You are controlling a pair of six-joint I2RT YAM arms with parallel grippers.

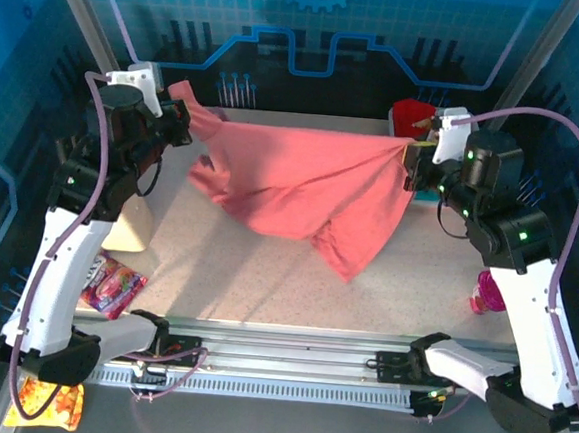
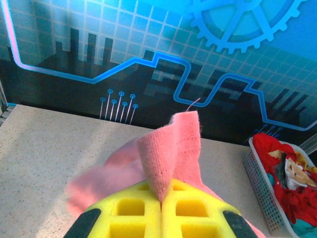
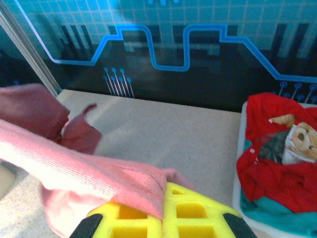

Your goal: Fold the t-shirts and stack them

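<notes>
- Speckled tabletop (image 1: 265, 275) is overhung by the pink t-shirt (image 1: 301, 192), clamped by left gripper (image 1: 183, 128) and right gripper (image 1: 412, 164).
- Thin corner grips could be lost if overstretched.

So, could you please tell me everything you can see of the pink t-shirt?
The pink t-shirt is dusty-rose knit cloth, unfolded and crumpled. It hangs stretched across the far half of the table, one edge pinched in the shut left gripper, another in the shut right gripper. Its middle sags, a flap trailing toward the near right.
</notes>
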